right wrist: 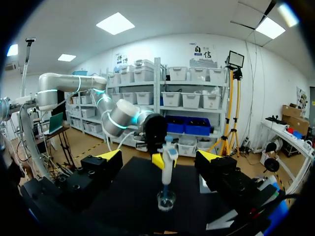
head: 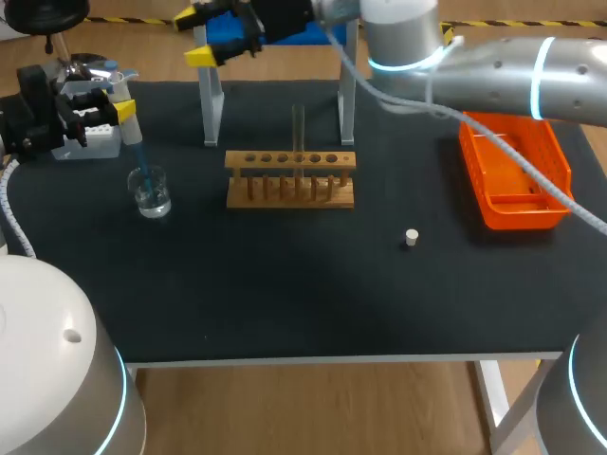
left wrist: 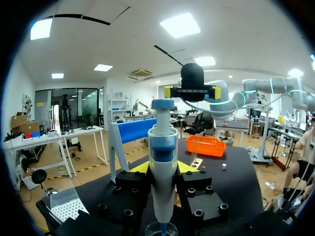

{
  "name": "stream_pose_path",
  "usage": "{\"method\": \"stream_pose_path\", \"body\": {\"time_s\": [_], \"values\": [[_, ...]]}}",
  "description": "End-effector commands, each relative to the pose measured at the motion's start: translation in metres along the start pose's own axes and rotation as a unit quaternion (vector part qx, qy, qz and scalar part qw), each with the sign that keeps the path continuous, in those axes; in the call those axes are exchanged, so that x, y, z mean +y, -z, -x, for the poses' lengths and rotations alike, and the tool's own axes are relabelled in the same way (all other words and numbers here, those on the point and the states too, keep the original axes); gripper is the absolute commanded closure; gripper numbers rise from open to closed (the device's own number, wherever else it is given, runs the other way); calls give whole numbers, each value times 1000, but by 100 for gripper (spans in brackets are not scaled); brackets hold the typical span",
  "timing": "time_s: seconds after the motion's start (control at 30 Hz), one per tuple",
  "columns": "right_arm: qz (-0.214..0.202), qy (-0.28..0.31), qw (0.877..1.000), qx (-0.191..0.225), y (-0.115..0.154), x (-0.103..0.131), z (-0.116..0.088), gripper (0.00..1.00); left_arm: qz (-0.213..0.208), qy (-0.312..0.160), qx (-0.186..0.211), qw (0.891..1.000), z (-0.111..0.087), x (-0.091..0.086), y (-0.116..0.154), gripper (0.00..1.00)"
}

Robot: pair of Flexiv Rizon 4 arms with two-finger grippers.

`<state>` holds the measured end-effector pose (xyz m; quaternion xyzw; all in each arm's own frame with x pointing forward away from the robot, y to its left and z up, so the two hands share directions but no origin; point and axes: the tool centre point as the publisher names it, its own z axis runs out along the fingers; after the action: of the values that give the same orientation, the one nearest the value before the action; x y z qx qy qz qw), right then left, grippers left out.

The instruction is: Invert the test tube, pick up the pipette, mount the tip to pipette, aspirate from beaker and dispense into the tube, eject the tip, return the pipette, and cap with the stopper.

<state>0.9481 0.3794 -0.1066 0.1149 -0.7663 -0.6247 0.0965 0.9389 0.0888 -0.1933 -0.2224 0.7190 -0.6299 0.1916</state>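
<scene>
My left gripper [head: 121, 100] is shut on the white and blue pipette [head: 130, 128], held upright at the table's left. Its blue tip dips into the glass beaker [head: 150, 192]. In the left wrist view the pipette [left wrist: 162, 162] stands between my yellow fingertips [left wrist: 140, 167], with the beaker [left wrist: 161, 229] right below. A clear test tube [head: 298, 128] stands upright in the wooden rack [head: 290, 180]. The white stopper [head: 411, 237] lies on the mat, right of the rack. My right gripper [head: 194, 36] hangs open and holds nothing, high at the back, facing the pipette [right wrist: 167, 167] and beaker [right wrist: 166, 199].
A pipette stand [head: 211, 95] with a blue top rises behind the rack, close under my right gripper. An orange bin [head: 517, 175] sits at the table's right edge. A tip box [left wrist: 66, 206] lies beside my left gripper.
</scene>
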Motion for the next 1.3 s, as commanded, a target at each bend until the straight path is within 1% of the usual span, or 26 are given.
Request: {"method": "stream_pose_path", "body": {"time_s": [0.03, 0.2, 0.33, 0.57, 0.73, 0.87, 1.03, 1.3], "values": [[-15, -6, 1000, -23, 64, -9, -24, 0, 0, 0, 1, 1000, 0, 0, 0, 100], [-20, -18, 999, -46, 97, -30, -31, 0, 0, 0, 1, 1000, 0, 0, 0, 100], [-19, -28, 998, -58, 116, -47, -36, 0, 0, 0, 1, 1000, 0, 0, 0, 100], [-20, -30, 997, -73, 140, -79, -46, 0, 0, 0, 1, 1000, 0, 0, 0, 100], [-14, -29, 996, -79, 153, -102, -44, 0, 0, 0, 1, 1000, 0, 0, 0, 100], [-17, -15, 996, -82, 159, -118, -42, 0, 0, 0, 1, 1000, 0, 0, 0, 100], [-27, 6, 997, -77, 158, -136, -40, 0, 0, 0, 1, 1000, 0, 0, 0, 100], [-37, 8, 996, -83, 155, -164, -33, 0, 0, 0, 1, 1000, 0, 0, 0, 100]]}}
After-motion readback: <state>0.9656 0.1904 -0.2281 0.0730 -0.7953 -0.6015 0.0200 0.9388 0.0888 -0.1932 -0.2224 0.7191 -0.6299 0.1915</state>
